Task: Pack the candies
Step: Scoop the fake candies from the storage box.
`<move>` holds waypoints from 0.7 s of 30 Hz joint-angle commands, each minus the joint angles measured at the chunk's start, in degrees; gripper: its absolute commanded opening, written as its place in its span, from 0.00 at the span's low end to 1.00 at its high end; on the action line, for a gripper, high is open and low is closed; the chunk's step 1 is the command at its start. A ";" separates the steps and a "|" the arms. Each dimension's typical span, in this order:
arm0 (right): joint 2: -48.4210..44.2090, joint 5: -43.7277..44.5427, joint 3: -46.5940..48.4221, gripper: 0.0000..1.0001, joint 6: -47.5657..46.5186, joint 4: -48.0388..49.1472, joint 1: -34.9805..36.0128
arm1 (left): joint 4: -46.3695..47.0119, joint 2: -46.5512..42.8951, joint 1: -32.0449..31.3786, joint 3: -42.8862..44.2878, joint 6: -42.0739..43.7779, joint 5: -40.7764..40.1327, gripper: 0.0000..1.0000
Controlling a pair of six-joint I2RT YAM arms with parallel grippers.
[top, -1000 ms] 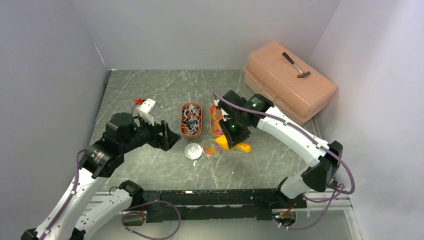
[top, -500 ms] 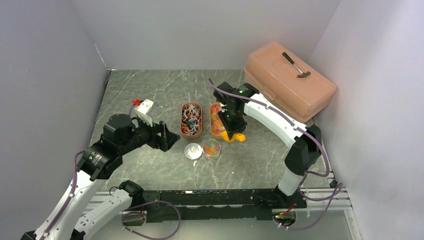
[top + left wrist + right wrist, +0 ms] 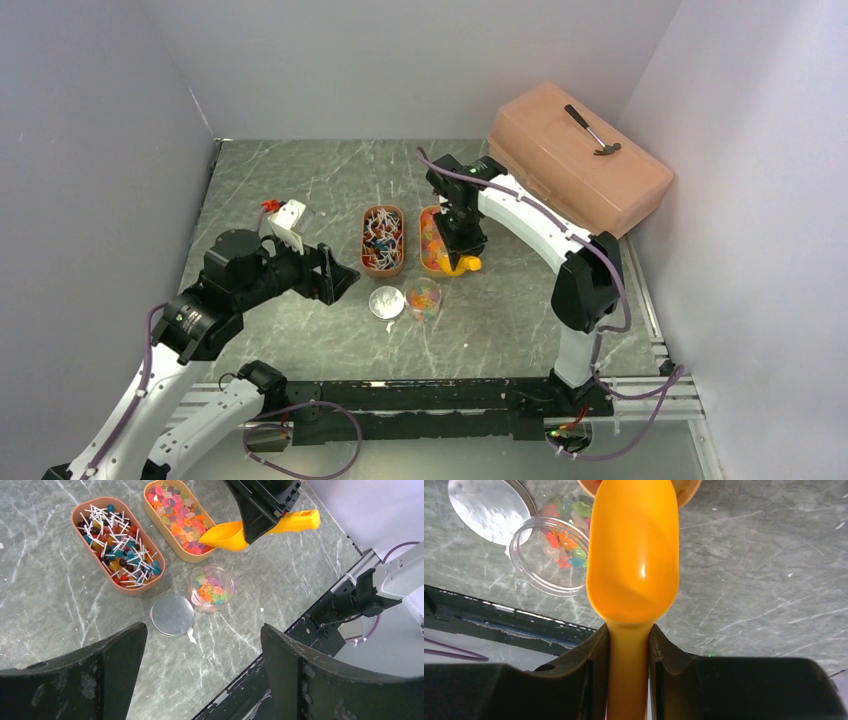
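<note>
Orange scoop (image 3: pixel 634 565) gripped by its handle in my right hand (image 3: pixel 628 645), tip at the tray (image 3: pixel 161 529) to load candies (image 3: pixel 180 522) for the jar (image 3: pixel 212 587) beside; left hand (image 3: pixel 201 630) open, idle.

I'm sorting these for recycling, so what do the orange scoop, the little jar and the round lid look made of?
Orange scoop: likely plastic, smooth and glossy, sharp highlight on its bowl. Little jar: clear plastic or glass; candies show through its wall. Round lid: dull silvery face, perhaps metal or foil-lined.
</note>
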 commanded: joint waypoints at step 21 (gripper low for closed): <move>9.71 -6.20 2.85 0.00 1.43 7.49 -5.58 | 0.79 -0.18 -0.01 0.09 0.33 1.20 0.89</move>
